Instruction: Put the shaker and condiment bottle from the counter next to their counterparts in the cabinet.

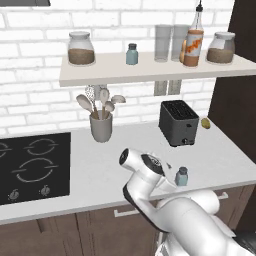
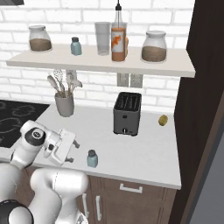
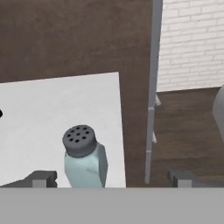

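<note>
White brick backs the pale worktop (image 2: pixel 144 153), where I see the shaker (image 2: pixel 92 158) upright near the front edge, at seven o'clock from the toaster (image 2: pixel 127 113). My end effector (image 2: pixel 74 151) hangs spread wide just left of it, grasping nothing. Up on the cabinet (image 2: pixel 175 65) the condiment bottle (image 2: pixel 118 37) stands to the right of its twin shaker (image 2: pixel 76 46).

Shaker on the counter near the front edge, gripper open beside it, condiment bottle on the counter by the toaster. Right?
Wrong on the bottle: the condiment bottle stands on the cabinet shelf, as the right base view shows. The shaker is near the counter's front edge, the gripper open beside it.
</note>
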